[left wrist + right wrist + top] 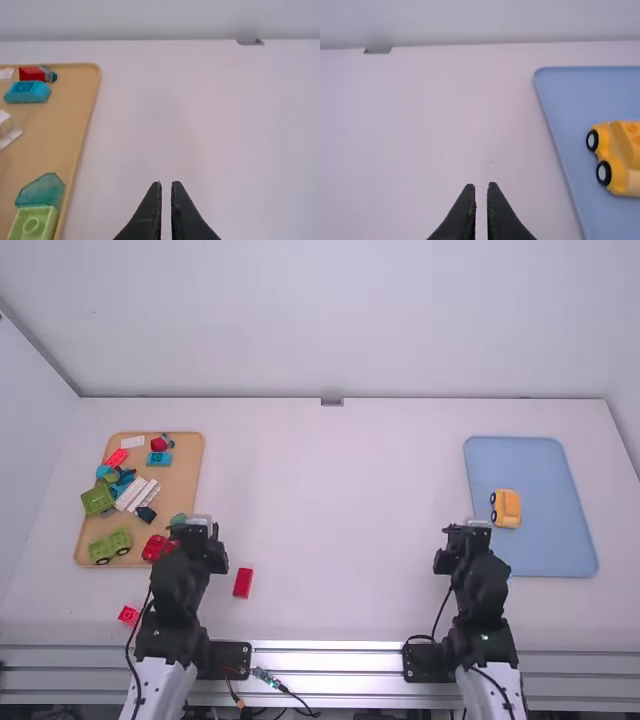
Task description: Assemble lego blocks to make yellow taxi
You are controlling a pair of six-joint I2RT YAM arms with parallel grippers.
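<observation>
The desk (330,520) carries two trays, one tan tray (188,490) at left and one blue tray (545,480) at right, plus two red blocks, a nearer-left red block (129,616) and another red block (244,583). The blue one holds one yellow car (507,508). The tan one holds two green vehicles (110,546), one red vehicle (155,548), one coral block (117,457), one white plate (133,442), one turquoise block (159,459), one clear teal piece (41,191), two long pale blocks (130,493) and a jumble too tangled to count.
</observation>
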